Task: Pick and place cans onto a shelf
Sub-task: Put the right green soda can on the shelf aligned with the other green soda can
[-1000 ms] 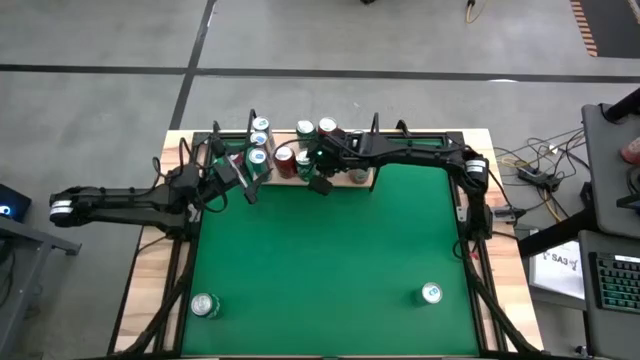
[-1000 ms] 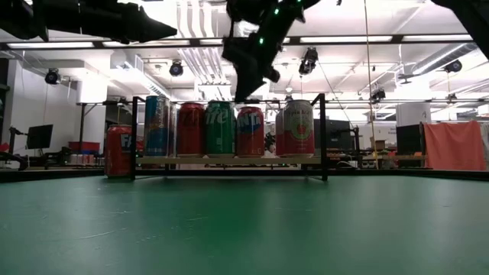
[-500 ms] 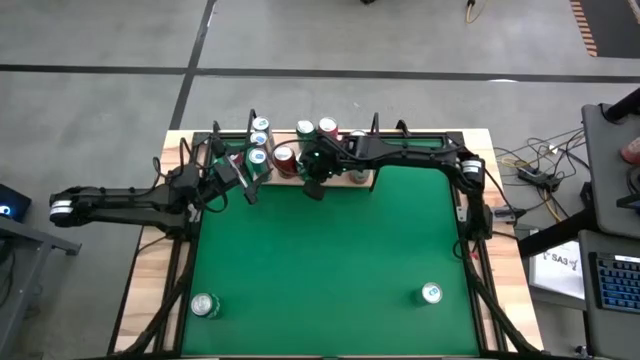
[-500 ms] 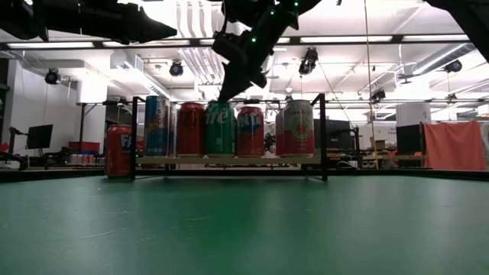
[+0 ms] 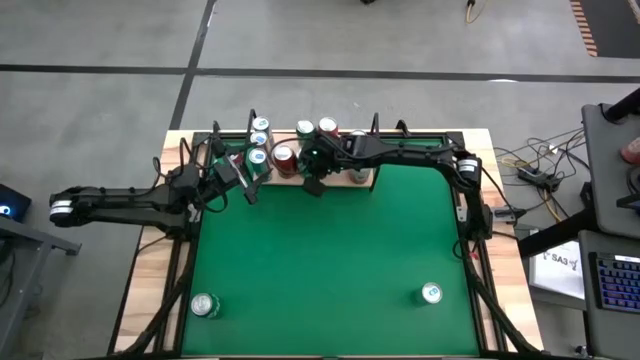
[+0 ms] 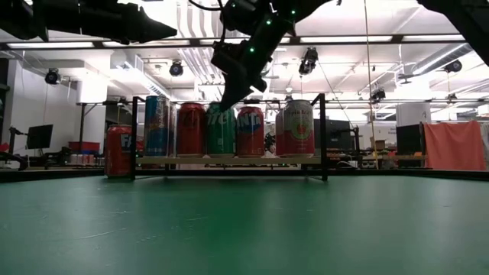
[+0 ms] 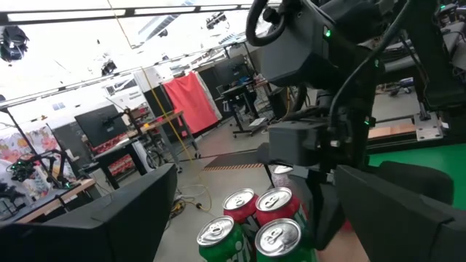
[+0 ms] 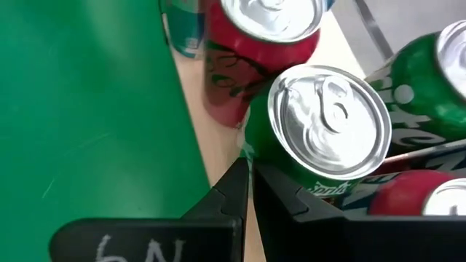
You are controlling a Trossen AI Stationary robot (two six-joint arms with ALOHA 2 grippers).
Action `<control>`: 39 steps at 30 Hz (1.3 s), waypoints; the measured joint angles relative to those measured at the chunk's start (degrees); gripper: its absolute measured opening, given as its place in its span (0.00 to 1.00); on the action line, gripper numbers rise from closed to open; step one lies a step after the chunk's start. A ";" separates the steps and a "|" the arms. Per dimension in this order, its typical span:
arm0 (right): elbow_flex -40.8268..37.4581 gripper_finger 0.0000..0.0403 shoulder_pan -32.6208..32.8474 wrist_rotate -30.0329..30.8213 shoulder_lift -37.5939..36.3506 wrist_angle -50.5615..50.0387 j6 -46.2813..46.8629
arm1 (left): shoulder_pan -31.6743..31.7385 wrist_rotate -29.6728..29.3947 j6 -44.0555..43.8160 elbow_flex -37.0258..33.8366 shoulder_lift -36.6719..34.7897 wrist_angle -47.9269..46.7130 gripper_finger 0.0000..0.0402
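Handwritten "6N" in white on dark gripper body [image 8: 145, 244]. Printed "SA3" on white paper sheet [image 5: 560, 263] at 3 o'clock off table. Can lettering includes "Sprite" and "Fanta".

Cans crowd a wooden shelf [image 5: 365, 178] at the table's [image 5: 330, 260] far edge.
At least six cans [image 5: 284, 157] are visible on or beside the shelf, some hidden by two robot arms; two more cans [image 5: 205, 305] stand well apart from it.
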 joint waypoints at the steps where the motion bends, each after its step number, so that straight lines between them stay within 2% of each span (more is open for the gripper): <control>1: 0.00 0.03 -0.09 0.16 0.00 0.21 -0.01 | 0.00 0.00 -0.01 0.00 0.00 0.00 0.89; 39: 0.11 0.03 -2.86 0.64 0.00 5.51 -1.44 | 0.00 0.00 0.01 0.00 -0.01 0.00 0.89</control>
